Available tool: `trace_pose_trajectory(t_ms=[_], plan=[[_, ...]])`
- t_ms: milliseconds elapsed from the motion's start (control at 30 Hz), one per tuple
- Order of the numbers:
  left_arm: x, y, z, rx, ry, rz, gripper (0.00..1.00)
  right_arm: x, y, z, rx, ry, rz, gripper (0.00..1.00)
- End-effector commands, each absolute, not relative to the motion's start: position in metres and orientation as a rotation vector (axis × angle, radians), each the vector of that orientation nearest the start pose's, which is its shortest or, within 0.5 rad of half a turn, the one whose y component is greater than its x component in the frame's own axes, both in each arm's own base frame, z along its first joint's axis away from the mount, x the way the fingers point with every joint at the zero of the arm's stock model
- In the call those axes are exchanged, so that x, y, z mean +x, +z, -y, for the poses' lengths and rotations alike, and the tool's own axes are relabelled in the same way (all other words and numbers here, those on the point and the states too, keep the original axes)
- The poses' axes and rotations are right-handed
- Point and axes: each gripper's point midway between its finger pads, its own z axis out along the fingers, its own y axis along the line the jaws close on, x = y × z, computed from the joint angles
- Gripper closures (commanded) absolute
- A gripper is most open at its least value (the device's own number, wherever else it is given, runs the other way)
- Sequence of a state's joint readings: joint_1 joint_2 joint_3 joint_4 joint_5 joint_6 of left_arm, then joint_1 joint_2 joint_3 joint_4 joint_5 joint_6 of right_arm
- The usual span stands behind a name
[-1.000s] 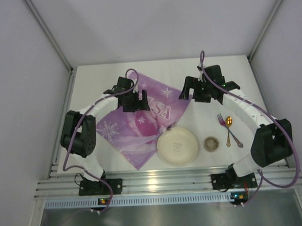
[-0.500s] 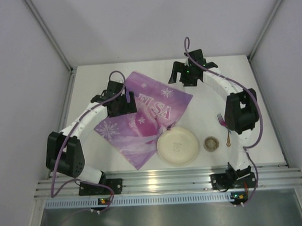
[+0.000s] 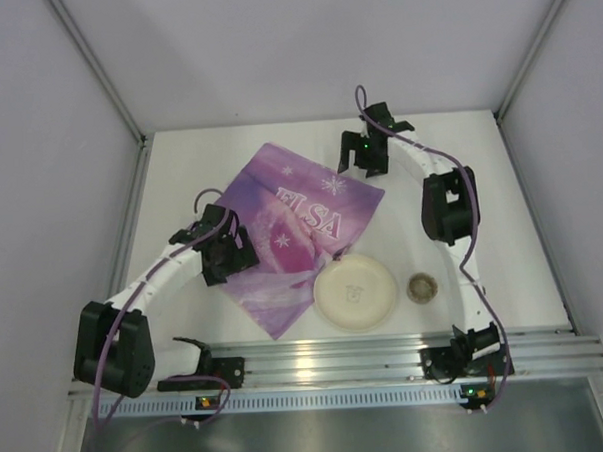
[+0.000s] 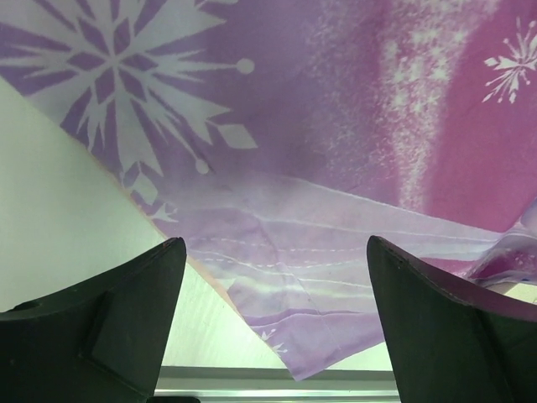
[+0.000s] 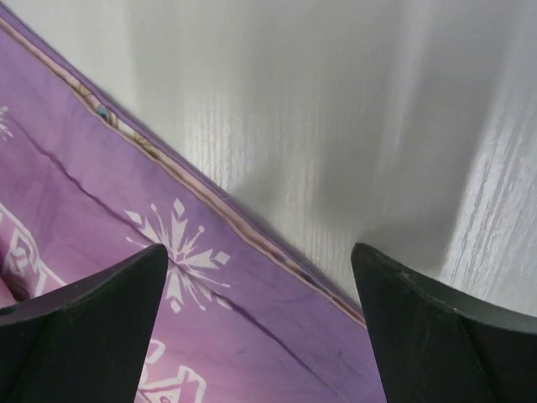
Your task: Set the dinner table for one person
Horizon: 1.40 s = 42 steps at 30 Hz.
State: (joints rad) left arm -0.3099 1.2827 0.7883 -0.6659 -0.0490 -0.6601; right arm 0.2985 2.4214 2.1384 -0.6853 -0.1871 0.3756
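Both wide and empty, the left gripper and right gripper had parted to opposite edges of the purple snowflake cloth placemat, which was apparently now spread.

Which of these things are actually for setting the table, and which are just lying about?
For the job:
table
purple placemat
cream plate
small bowl

Just there, not part of it:
metal rail along the front
grey walls

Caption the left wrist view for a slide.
Open left gripper over the creased snowflake placemat edge on the dinner table.
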Motion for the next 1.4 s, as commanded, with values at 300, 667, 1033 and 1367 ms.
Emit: trace_pose_trajectory(t_ms=[300, 667, 1033, 1367], plan=[[0.214, 0.02, 0.057, -0.979, -0.223, -2.71, 0.2, 0.484, 0.03, -0.269, -0.111, 0.677, -2.725, 0.24], [0.246, -0.011, 0.06, -0.94, -0.233, -2.767, 1.0, 0.489, 0.025, -0.264, -0.081, 0.641, -2.729, 1.0], [0.379, 0.008, 0.064, -0.682, -0.213, -2.767, 1.0, 0.485, 0.057, -0.106, 0.387, 0.267, -2.678, 1.0], [0.44, 0.013, 0.064, -0.65, -0.186, -2.761, 1.0, 0.425, 0.057, -0.065, 0.491, 0.137, -2.691, 1.0]])
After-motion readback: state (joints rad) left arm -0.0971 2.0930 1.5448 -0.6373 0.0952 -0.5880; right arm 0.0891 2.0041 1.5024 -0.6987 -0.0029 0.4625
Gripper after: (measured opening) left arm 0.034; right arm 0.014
